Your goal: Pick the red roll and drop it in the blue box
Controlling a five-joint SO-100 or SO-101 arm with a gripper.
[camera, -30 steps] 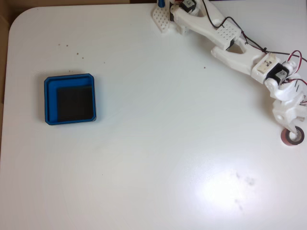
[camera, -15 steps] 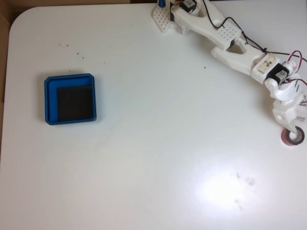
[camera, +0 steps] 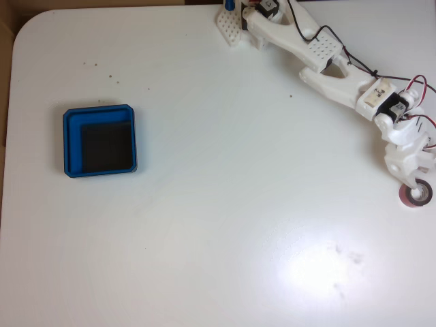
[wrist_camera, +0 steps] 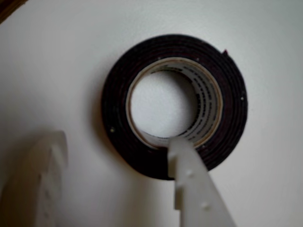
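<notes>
Gripper (wrist_camera: 116,163) stood spread over the red roll (camera: 416,193) at the table's (camera: 218,225) right edge in the fixed view; 1 finger (wrist_camera: 189,184) reached into the core, the other sat outside the band. Closing squarely on that wall looked wisest. Nothing lay between it and the blue box (camera: 99,140), well apart at left.

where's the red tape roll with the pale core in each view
Fixed view: the red tape roll with the pale core lies flat at the far right edge, under the gripper.
Wrist view: the same roll sits centre, looking dark.
Shared landmark: a white gripper finger reaching over the roll's rim.
</notes>
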